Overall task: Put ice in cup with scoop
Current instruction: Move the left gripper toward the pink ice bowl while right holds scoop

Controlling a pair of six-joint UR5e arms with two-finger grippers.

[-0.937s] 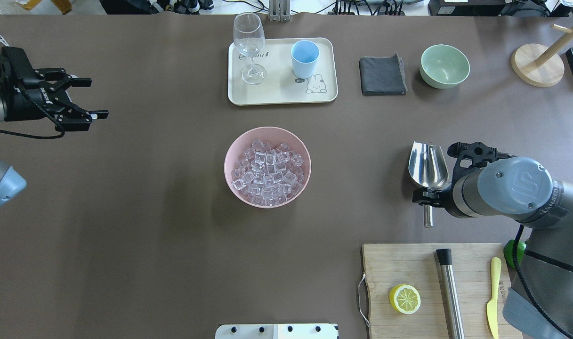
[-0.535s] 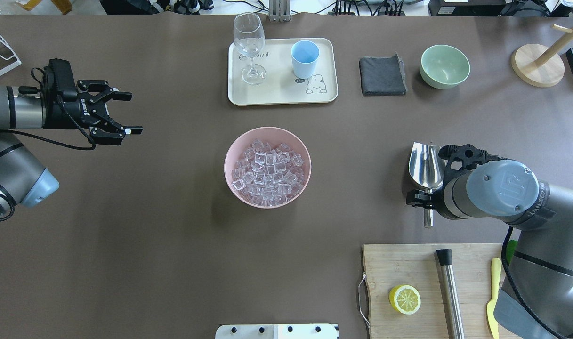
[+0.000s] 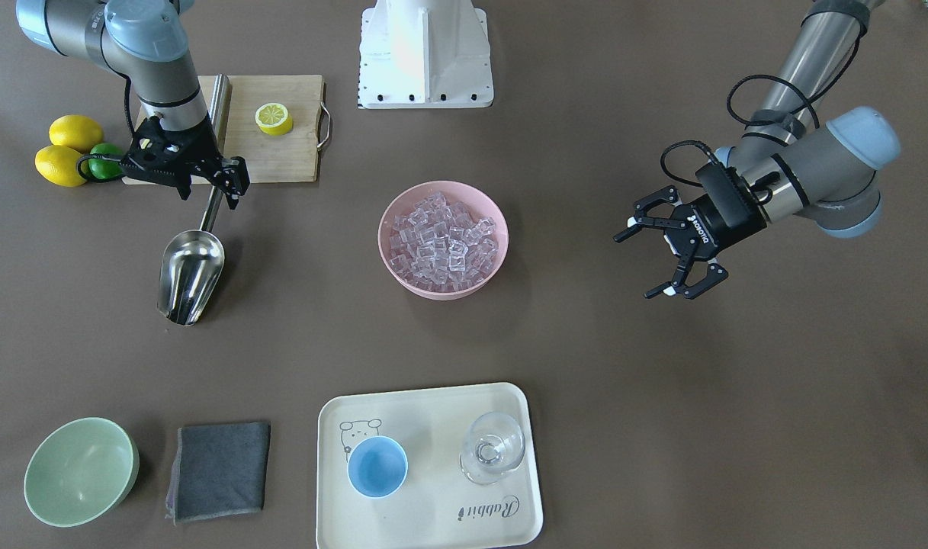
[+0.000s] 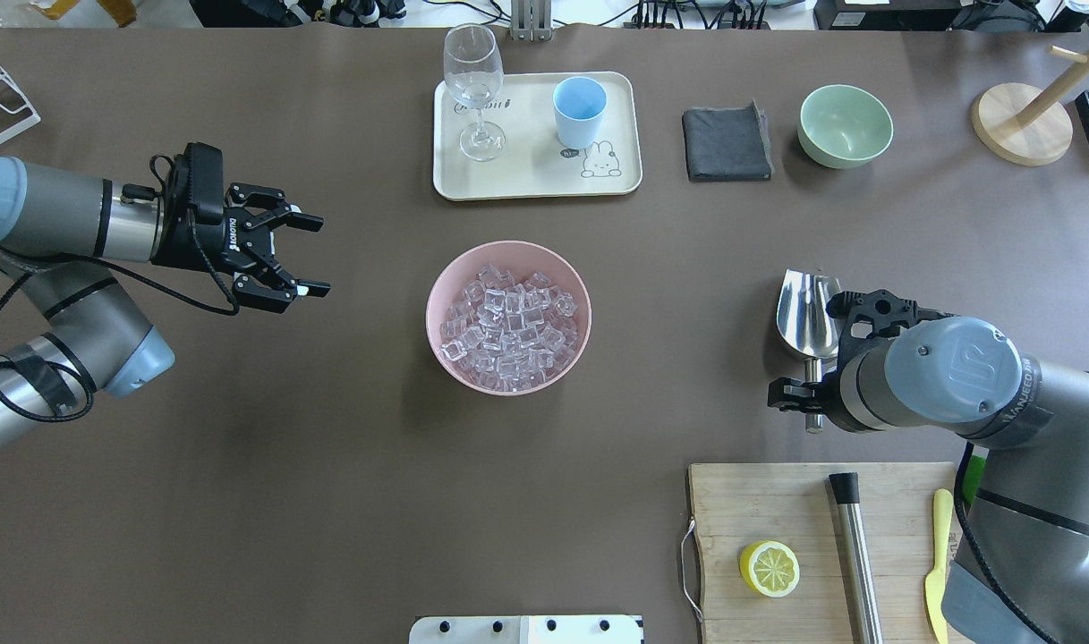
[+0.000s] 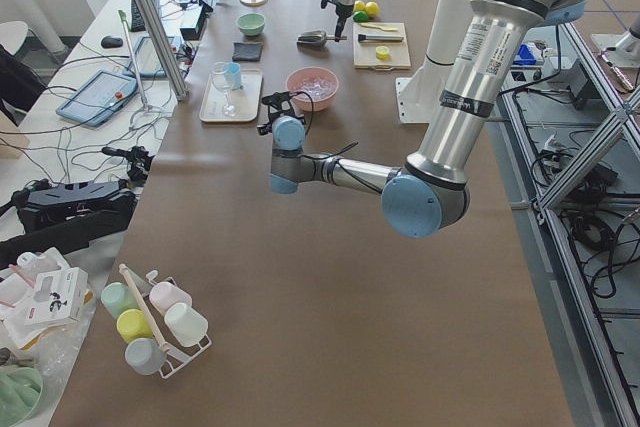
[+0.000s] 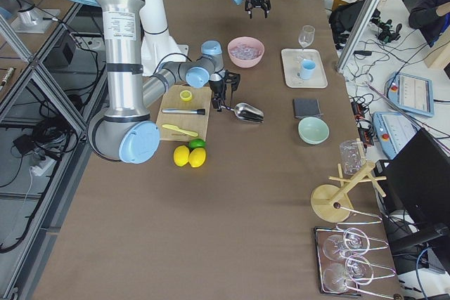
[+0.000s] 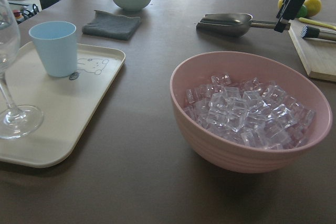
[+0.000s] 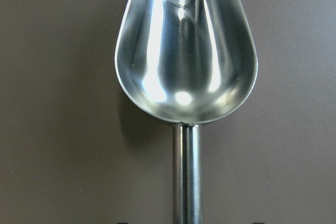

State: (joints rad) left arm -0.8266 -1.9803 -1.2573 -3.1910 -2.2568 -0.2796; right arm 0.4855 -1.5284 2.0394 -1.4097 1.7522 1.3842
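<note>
the scoop point(image 4: 808, 313) lies flat on the bench point(image 4: 329, 492), well to the right of the pink bowl point(image 4: 429, 313), trough pointing away from the robot. the right claw point(image 3: 208, 197) hangs over its handle, released, fingers spread either side without gripping. the ice point(image 4: 508, 326) fills the bowl. the cup point(image 4: 580, 112) stands upright on the tray point(image 4: 526, 179) beyond the bowl. the left claw point(image 4: 319, 256), released and empty, hovers left of the bowl.
</note>
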